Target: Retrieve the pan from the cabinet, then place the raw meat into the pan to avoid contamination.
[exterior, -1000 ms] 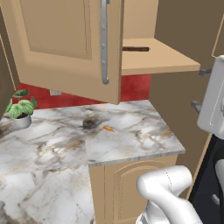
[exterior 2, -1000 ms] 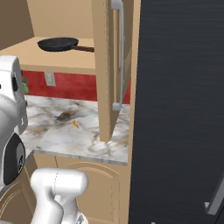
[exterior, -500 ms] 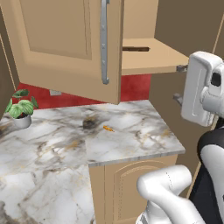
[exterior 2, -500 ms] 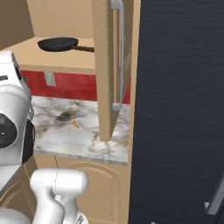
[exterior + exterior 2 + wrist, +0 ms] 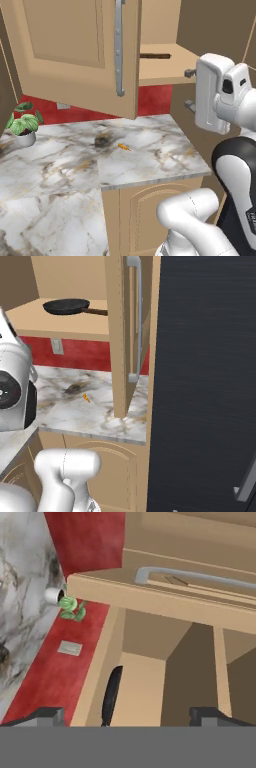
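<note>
The pan (image 5: pixel 66 306) sits on the plain wooden shelf (image 5: pixel 60 323) inside the cabinet (image 5: pixel 75 50), whose doors stand open; it is a round, matte black frying pan lying flat, with a short dark brown straight handle that points toward the open door at the right of the right base view. In the hand view the pan (image 5: pixel 111 694) shows edge-on as a thin dark oval on the tan shelf, because that camera is rolled to one side. From the left base view the handle tip shows as a dark brown bar lying on the shelf behind the open door. Each door carries a long silver bar handle (image 5: pixel 119 47). Below the shelf runs a red back wall (image 5: pixel 75 353) with a small grey socket plate, and under that a marble worktop (image 5: pixel 90 165) with a dark smudge and a small orange bit (image 5: pixel 123 147) lying on it. A small potted plant (image 5: pixel 22 125) stands at the worktop's far left by the wall. The gripper (image 5: pixel 125 714) faces the cabinet opening with its jaws spread wide and grasping nothing, well apart from the pan.
</note>
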